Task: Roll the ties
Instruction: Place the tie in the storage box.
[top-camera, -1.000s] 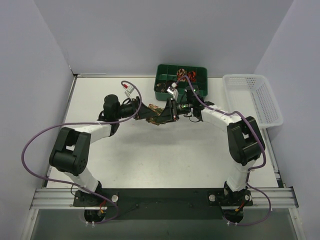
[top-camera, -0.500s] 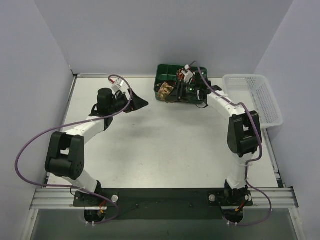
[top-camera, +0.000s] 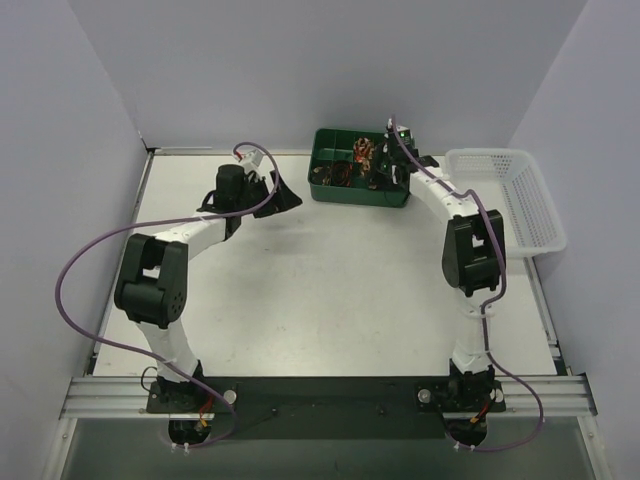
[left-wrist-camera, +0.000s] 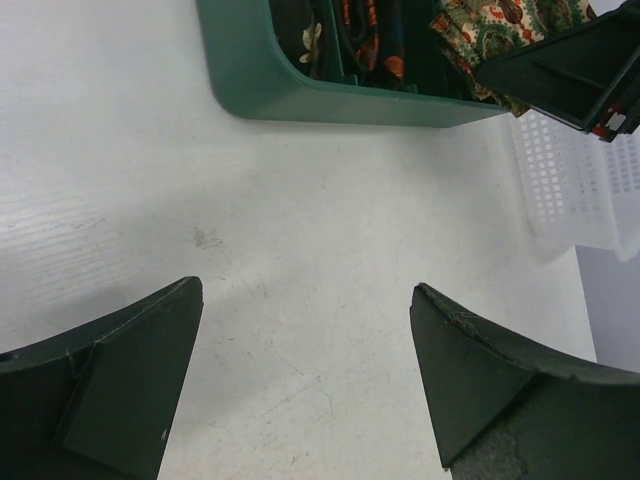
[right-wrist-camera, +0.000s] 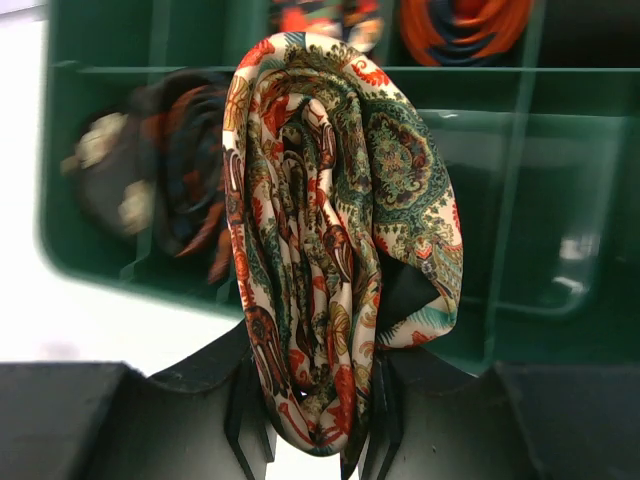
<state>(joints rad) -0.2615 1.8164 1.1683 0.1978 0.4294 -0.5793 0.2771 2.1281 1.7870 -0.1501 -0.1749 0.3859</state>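
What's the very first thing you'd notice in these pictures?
The colourful rolled tie jumps out, pinched in the right gripper over the green box at the table's far side. Darker coils sit in the box's compartments. The left gripper hangs open and empty above the white table.

Bin (top-camera: 358, 193) at table (top-camera: 330, 290) rear; basket (top-camera: 490, 153) to its right; tie (right-wrist-camera: 340, 250) over bin.

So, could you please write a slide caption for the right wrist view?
Right gripper holds a rolled paisley fabric tie over the green plastic compartment tray.
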